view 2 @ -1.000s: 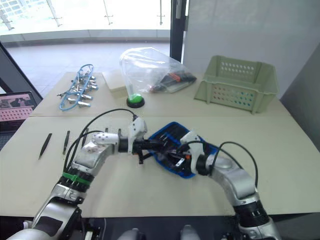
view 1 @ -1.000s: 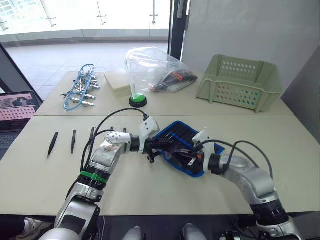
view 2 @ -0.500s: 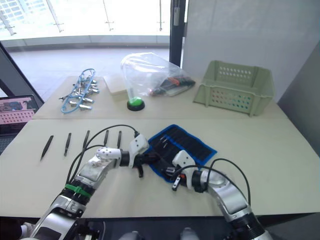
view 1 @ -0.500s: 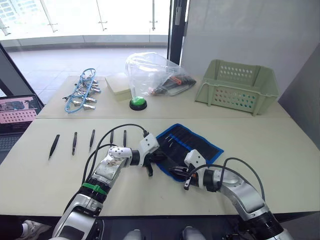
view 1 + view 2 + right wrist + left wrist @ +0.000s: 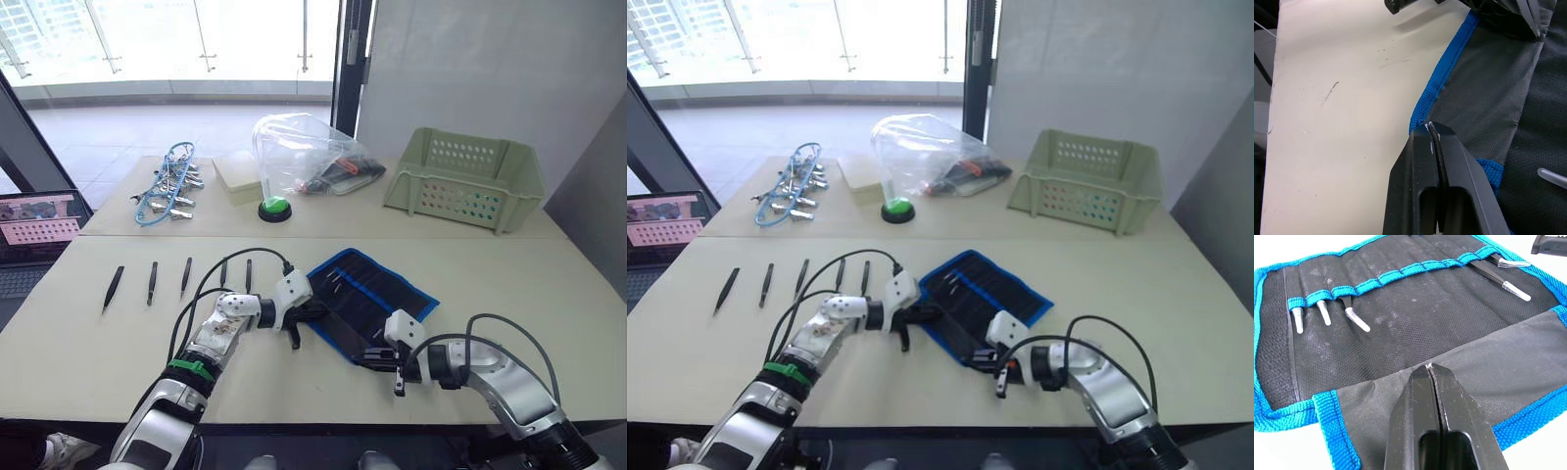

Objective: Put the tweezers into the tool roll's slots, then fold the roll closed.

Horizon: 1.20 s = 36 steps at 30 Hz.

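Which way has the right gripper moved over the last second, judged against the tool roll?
Yes: the right gripper has drawn back from over the tool roll to its near edge, toward the robot.

The right gripper (image 5: pixel 1433 128), jaws pressed together, sits at the tool roll's (image 5: pixel 1488 88) blue edging on the pale table (image 5: pixel 1342 112).

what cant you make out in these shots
- Plastic bag contents: dark items with orange, blurred behind the wrinkled plastic in the eye views.
- Roll: five clear-capped tips poke from the slots in the left wrist view; the tools' bodies are hidden by the fabric.
- Laptop: cut off by the picture edge, screen too small to read.
- Right gripper: jaws shut at the roll's blue edge; whether fabric is pinched is unclear.
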Tool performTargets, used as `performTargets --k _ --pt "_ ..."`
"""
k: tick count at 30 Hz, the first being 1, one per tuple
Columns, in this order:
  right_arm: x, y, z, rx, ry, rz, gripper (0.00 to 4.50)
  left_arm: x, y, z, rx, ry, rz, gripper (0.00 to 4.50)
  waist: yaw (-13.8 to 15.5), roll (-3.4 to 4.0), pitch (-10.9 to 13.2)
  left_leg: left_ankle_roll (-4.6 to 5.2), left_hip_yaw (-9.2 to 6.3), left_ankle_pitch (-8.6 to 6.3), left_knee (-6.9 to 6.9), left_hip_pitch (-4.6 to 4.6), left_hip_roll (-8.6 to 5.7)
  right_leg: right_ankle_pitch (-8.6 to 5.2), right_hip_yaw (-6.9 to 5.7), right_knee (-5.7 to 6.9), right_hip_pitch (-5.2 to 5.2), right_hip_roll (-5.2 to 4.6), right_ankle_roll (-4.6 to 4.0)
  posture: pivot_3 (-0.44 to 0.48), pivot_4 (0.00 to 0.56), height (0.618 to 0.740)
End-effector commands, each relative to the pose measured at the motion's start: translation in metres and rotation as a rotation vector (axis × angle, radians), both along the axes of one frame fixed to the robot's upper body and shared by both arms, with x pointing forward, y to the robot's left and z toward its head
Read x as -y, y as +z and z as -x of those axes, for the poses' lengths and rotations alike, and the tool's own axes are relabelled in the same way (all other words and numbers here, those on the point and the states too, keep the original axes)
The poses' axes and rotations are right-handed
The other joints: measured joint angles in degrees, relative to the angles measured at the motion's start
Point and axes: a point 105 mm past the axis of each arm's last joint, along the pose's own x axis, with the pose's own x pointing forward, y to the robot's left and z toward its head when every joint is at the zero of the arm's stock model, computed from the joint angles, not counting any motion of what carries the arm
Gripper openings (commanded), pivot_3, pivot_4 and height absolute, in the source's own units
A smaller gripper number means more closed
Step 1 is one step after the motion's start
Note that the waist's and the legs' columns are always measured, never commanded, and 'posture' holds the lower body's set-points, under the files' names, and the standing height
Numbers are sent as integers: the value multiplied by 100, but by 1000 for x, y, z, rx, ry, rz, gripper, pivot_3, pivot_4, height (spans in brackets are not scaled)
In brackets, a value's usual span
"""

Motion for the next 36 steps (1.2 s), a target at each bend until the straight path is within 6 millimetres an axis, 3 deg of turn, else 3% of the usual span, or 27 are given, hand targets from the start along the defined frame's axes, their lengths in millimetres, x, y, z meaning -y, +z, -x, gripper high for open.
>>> performTargets --k 1,7,14,18,20,23,25,29,36 --pt "3 -16 20 -85 63 27 15 -11 -3 -3 22 19 4 0 -3 0 0 0 0 0 -1 -1 0 0 0 -1 -1 0 0 0 150 740" --pt "-1 31 19 -59 73 -155 15 -21 52 -8 104 26 254 0 -29 0 28 1 -3 0 -9 -21 1 1 2 -4 -24 0 -2 0 150 740" --pt "14 86 11 -67 26 -302 15 -56 102 12 196 81 294 0 -42 0 30 -1 -7 1 -5 -92 2 5 7 10 -107 -1 -5 0 150 740" --pt "26 105 -1 -23 -14 -317 15 -81 108 30 202 159 272 0 -25 4 34 -1 -6 0 -8 -95 3 5 6 2 -108 -3 -5 0 150 740" --pt "30 110 -7 -11 -31 -315 15 -91 108 38 198 193 259 0 -22 6 36 -1 -4 0 -8 -95 3 4 7 2 -108 -4 -5 0 150 740" --pt "39 109 -21 -15 -59 -270 15 -121 100 55 188 308 215 0 -27 9 43 -1 -2 0 -8 -94 3 4 6 1 -107 -3 -5 0 150 740" --pt "43 113 -32 11 -56 -275 260 -147 97 68 205 434 190 542 -54 11 48 0 2 0 -14 -92 6 4 10 -2 -110 -3 -5 0 150 740" --pt "42 123 -40 5 -2 -316 1554 -187 90 95 229 628 148 1799 -42 18 62 -1 2 0 -26 -93 11 4 8 -5 -115 -2 -9 0 150 740" --pt "33 141 -55 80 116 -300 3864 -224 69 143 213 885 115 4082 2 17 75 -4 5 -2 -26 -94 7 5 3 -13 -111 -11 -10 0 150 740"
